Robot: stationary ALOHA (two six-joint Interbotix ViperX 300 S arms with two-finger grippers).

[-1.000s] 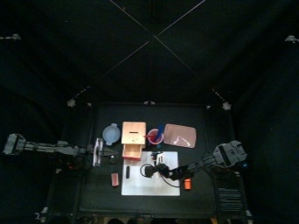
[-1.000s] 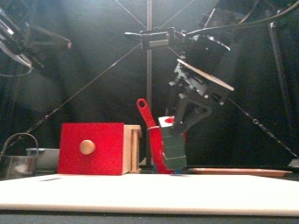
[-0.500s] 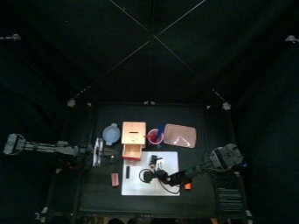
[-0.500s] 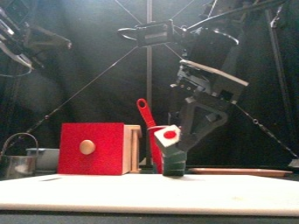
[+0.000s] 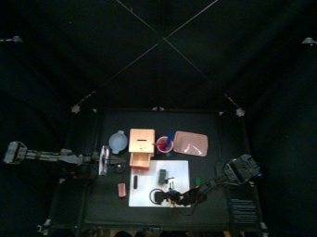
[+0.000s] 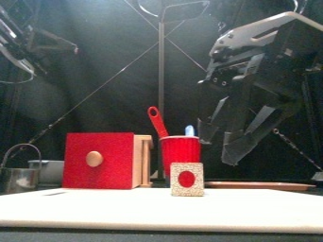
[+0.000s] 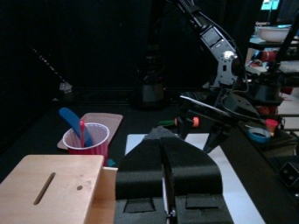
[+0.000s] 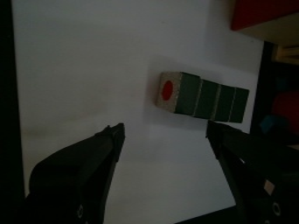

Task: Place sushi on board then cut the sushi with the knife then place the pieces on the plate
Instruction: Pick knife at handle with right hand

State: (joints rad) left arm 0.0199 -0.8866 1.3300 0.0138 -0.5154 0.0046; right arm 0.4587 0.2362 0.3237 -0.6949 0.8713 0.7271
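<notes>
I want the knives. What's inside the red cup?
A red knife and a blue knife stick out of the red cup. Their lower ends are hidden by its wall.

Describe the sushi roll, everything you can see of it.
The sushi roll is a short row of squarish dark green blocks, joined end to end with seams visible between them. The end facing the table's front is pale and speckled with a red circle in the middle. It looks like hard toy material, intact and uncut. It lies flat on the white cutting board, in front of the red cup. Only the board touches it; the right gripper hangs above it, jaws open.
</notes>
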